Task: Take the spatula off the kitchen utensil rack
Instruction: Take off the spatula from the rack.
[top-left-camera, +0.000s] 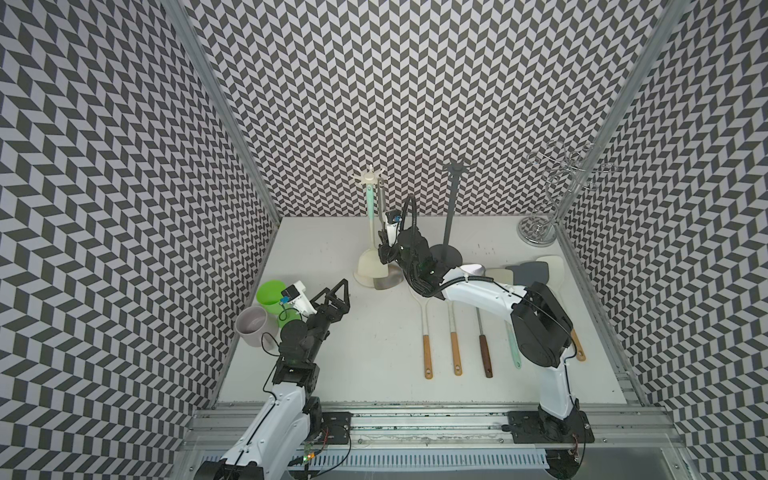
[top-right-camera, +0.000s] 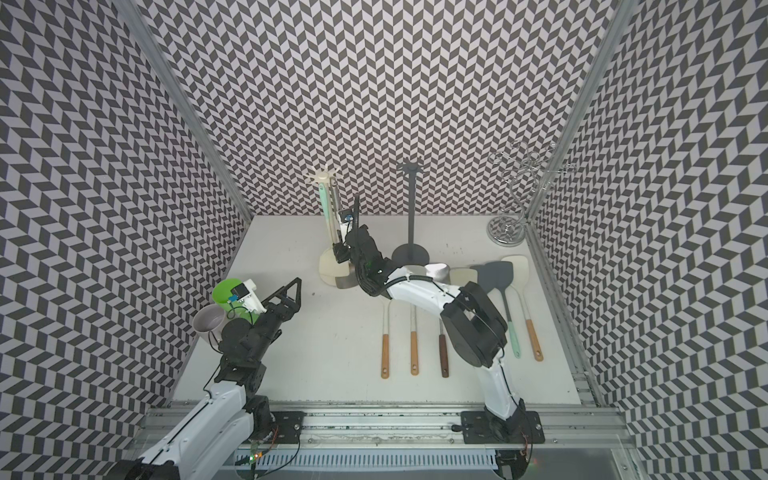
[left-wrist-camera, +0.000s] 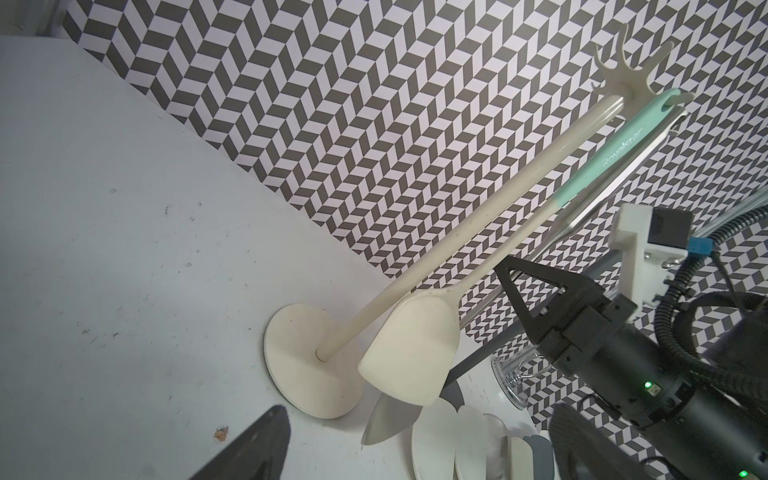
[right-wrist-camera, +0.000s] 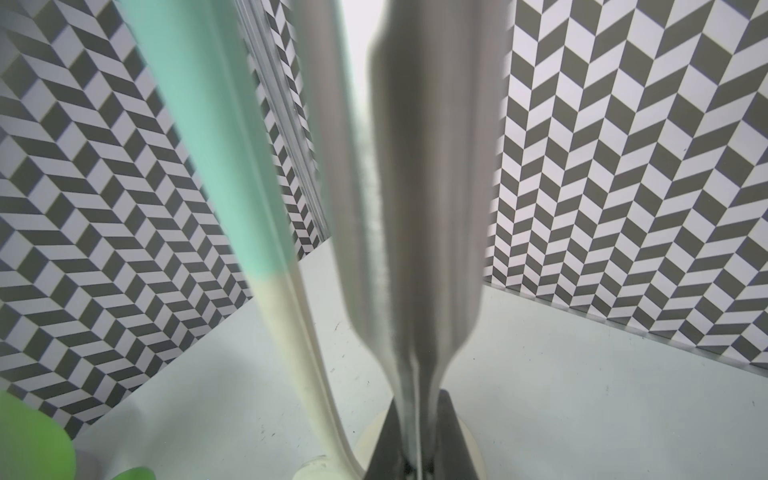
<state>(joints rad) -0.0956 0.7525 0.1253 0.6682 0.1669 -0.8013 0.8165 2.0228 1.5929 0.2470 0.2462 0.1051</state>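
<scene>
A cream utensil rack (top-left-camera: 368, 270) (top-right-camera: 332, 270) stands at the back of the table. Two utensils hang from its top hooks. One is a steel spatula (top-left-camera: 386, 281) (top-right-camera: 347, 281) whose blade reaches down beside the rack's base. The other is a cream spatula with a mint handle (left-wrist-camera: 411, 353) (right-wrist-camera: 216, 145). My right gripper (top-left-camera: 384, 252) (top-right-camera: 341, 251) (right-wrist-camera: 417, 465) is shut on the steel spatula's handle (right-wrist-camera: 428, 208), low on it, near the neck. My left gripper (top-left-camera: 337, 292) (top-right-camera: 291, 291) hovers open and empty to the front left of the rack. Its dark fingers (left-wrist-camera: 257, 449) frame the left wrist view.
A black rack (top-left-camera: 451, 216) stands right of the cream one, and a chrome wire rack (top-left-camera: 538, 232) fills the back right corner. Several spatulas (top-left-camera: 455, 345) lie in a row under my right arm. A green cup (top-left-camera: 270, 291) and a grey cup (top-left-camera: 251, 326) sit at the left edge.
</scene>
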